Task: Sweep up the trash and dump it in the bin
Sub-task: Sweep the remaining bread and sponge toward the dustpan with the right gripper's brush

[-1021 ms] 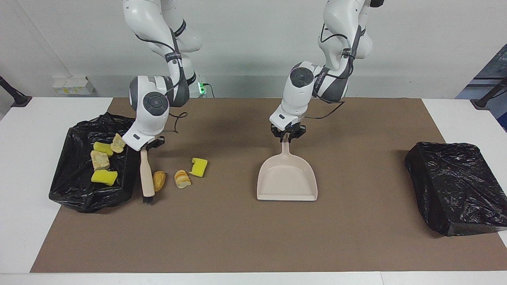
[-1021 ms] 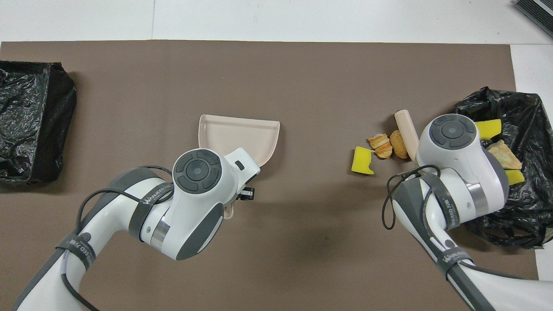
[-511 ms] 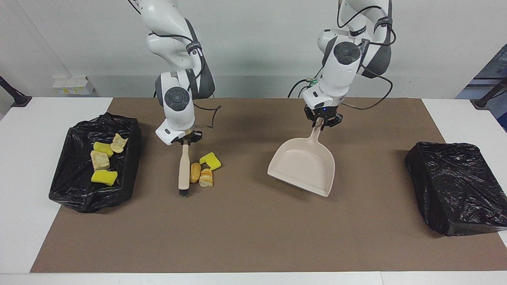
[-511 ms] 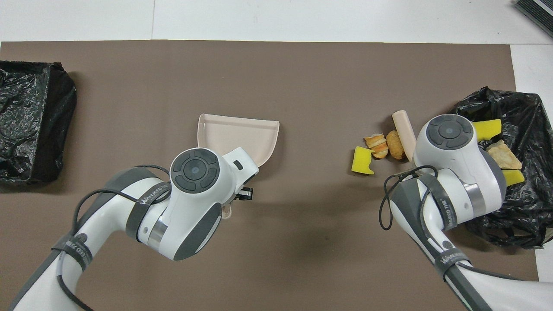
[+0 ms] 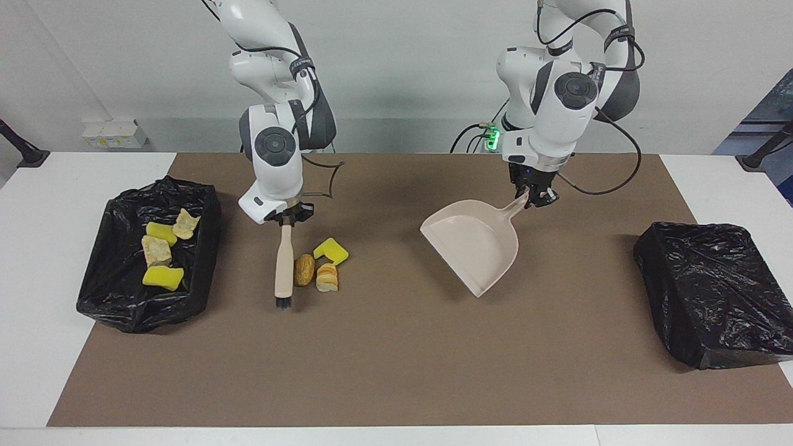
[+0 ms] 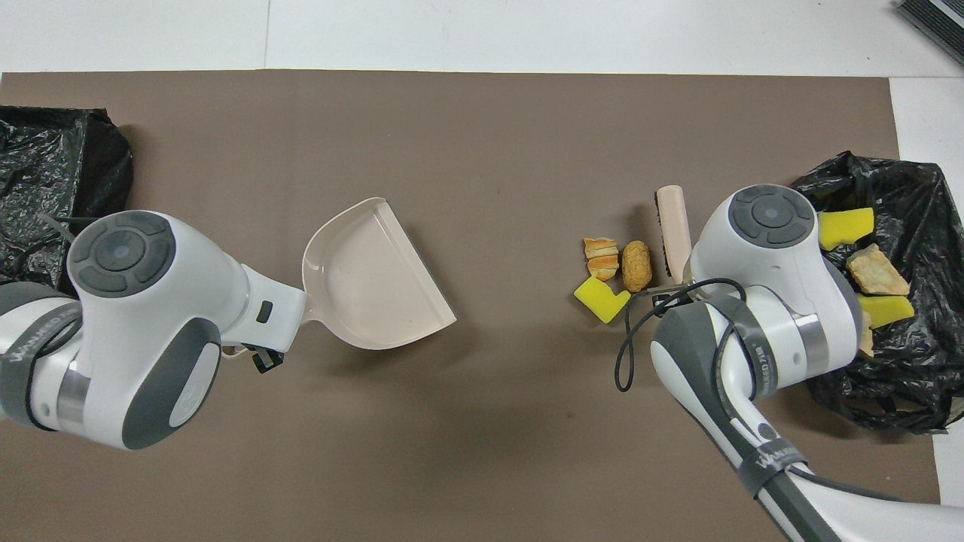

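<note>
Right gripper [image 5: 285,218]: over the brown mat [image 5: 384,359], jaws pinching the top of the beige-handled brush [image 5: 283,266]; brush held roughly level, black bristles down at the mat
Left gripper [image 5: 536,197]: over the mat toward the left arm's end of the table [image 5: 37,297], jaws pinching the handle of the beige plastic dustpan [image 5: 478,244]; pan tilted, mouth turned toward the brush end, apart from the loose pieces
Loose trash: tan-brown bread-like chunk [image 5: 303,269] just beside the brush handle; striped orange-and-cream bread-like piece [image 5: 326,277] touching it; bright yellow sponge-like wedge [image 5: 331,251] close by, nearer to the robots
Trash in tray: two yellow wedges [image 5: 162,275] and two tan chunks [image 5: 156,249] lying in the black-bag-lined tray [image 5: 111,297] at the right arm's end of the table
Second bin: black-bag-covered bin [image 5: 712,291] at the left arm's end, well apart from the dustpan
Overhead view: brush [image 6: 674,229] beside the three loose pieces [image 6: 636,265]; dustpan [image 6: 373,278] near the middle of the mat
</note>
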`<state>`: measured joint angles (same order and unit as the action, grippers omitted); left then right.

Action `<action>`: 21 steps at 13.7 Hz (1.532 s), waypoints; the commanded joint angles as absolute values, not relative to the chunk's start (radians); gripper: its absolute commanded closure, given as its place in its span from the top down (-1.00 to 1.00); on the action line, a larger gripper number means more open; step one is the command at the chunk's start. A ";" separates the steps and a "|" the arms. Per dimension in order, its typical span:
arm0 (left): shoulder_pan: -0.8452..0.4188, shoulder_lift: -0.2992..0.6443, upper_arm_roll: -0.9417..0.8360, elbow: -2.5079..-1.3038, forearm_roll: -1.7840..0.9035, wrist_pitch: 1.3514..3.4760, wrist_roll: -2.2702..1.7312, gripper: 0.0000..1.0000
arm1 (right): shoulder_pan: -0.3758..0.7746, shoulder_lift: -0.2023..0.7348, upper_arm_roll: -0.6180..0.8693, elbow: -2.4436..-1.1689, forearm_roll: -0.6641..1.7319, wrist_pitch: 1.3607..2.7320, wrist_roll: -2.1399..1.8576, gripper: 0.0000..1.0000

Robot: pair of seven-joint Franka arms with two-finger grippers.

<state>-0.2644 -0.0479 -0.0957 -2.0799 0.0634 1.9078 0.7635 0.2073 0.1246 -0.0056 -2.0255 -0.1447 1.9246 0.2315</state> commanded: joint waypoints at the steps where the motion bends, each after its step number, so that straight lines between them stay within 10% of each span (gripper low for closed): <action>1: -0.314 0.018 -0.100 -2.083 0.120 1.997 0.792 -1.00 | 0.202 0.107 0.000 -2.077 -0.153 1.988 0.234 -1.00; 21: -0.453 0.114 -0.104 -2.054 0.242 2.023 0.787 -1.00 | 0.521 0.253 0.038 -1.999 0.391 2.092 0.431 -1.00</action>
